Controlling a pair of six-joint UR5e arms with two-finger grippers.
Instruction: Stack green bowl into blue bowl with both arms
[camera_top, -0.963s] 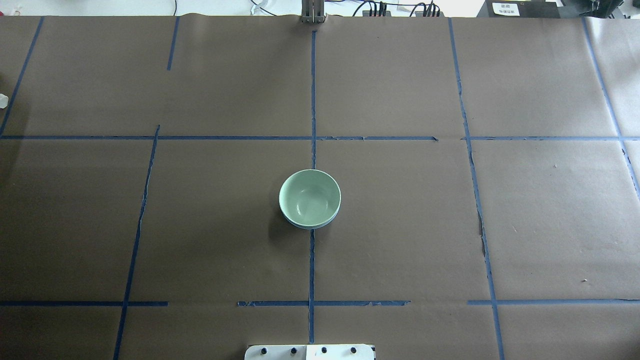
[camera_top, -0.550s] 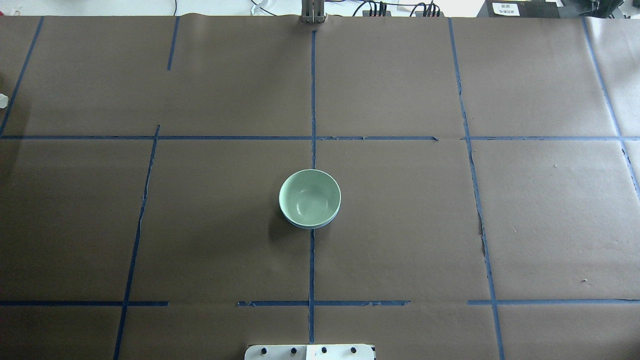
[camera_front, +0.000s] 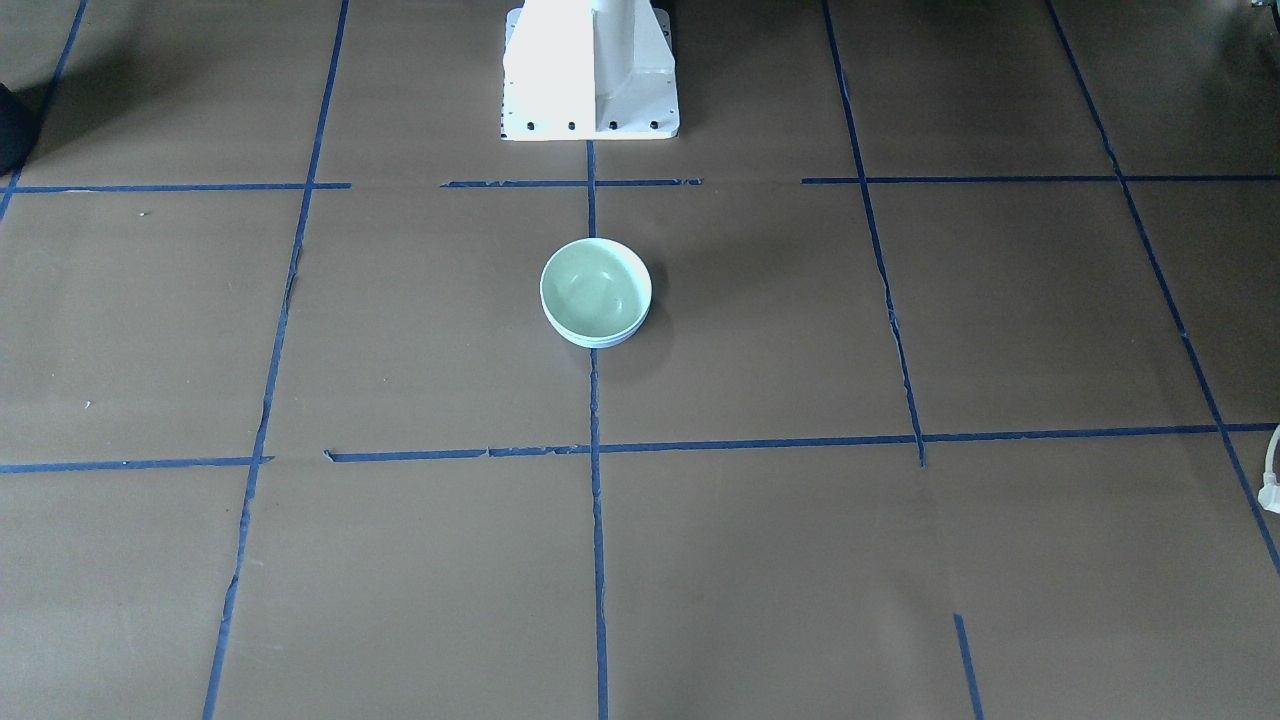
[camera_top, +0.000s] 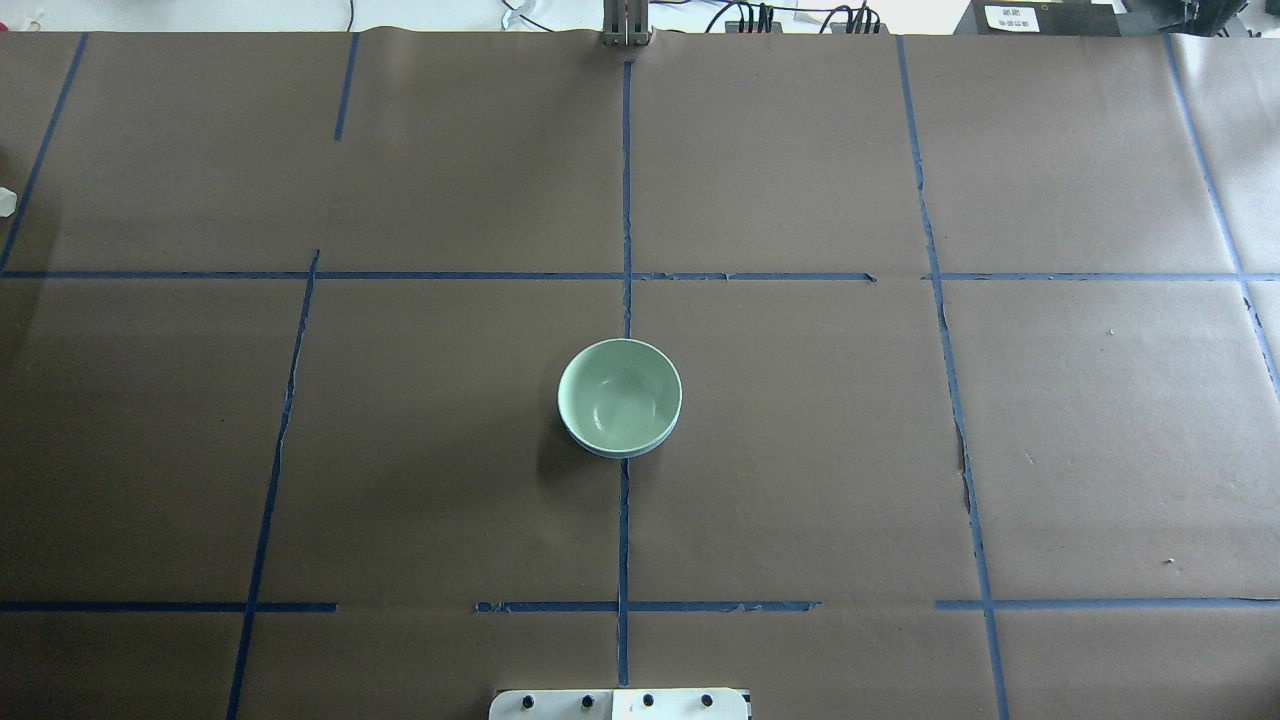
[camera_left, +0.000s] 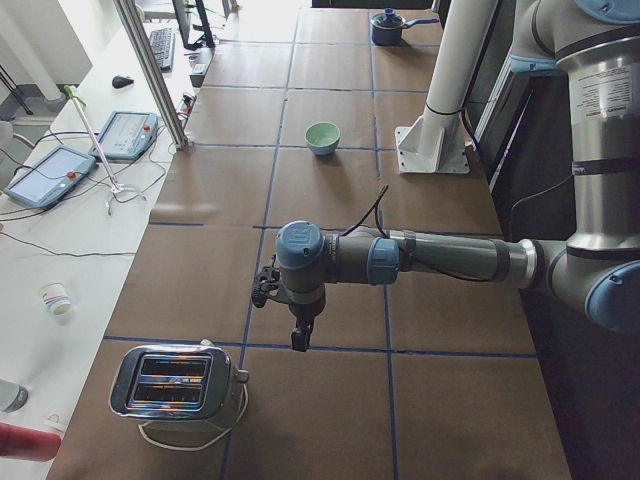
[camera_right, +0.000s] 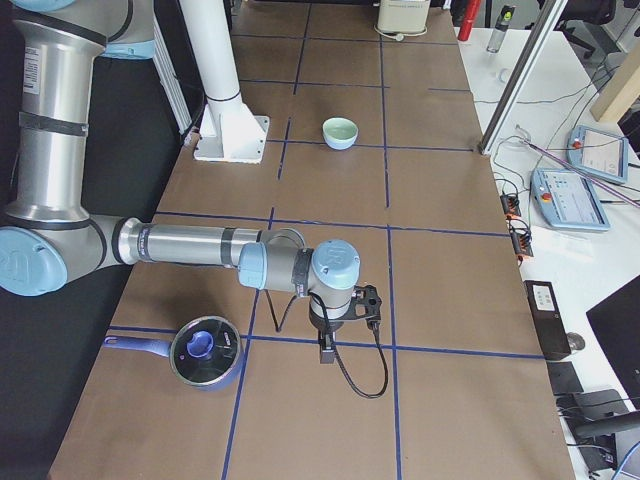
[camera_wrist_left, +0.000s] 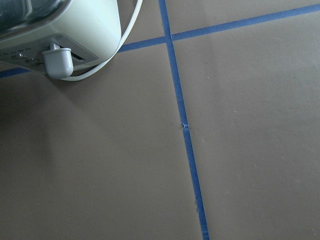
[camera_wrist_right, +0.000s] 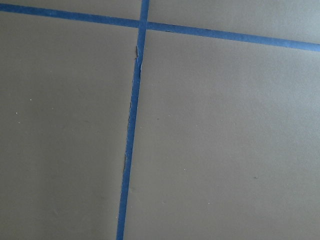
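Reads as stacked: green bowl (camera_top: 620, 395) seated in blue bowl (camera_top: 620, 456), with only a thin blue rim sliver visible below it. Concentric, level, on the table (camera_top: 900, 450) centre line, well apart from both sets of jaws.

Left arm (camera_left: 440, 258) out at one table end, jaws pointed down just beside toaster (camera_left: 175, 383). Right arm (camera_right: 200, 245) at the other end, jaws down near pot (camera_right: 205, 352). Can't tell jaw opening: side views only, wrist cams filled with bare table and tape (camera_wrist_right: 131, 130). Neither bowl in any jaws.

Step in hand, as judged: verify and keep clear. Avoid re-approach, given the risk of sliding or tipping a glossy nested pair.

Bowls: smooth, glossy, hard-looking, round, steep-walled. Same size, hence a high seat for the green. Table cover: matte brown paper, blue tape grid, torn in spots.
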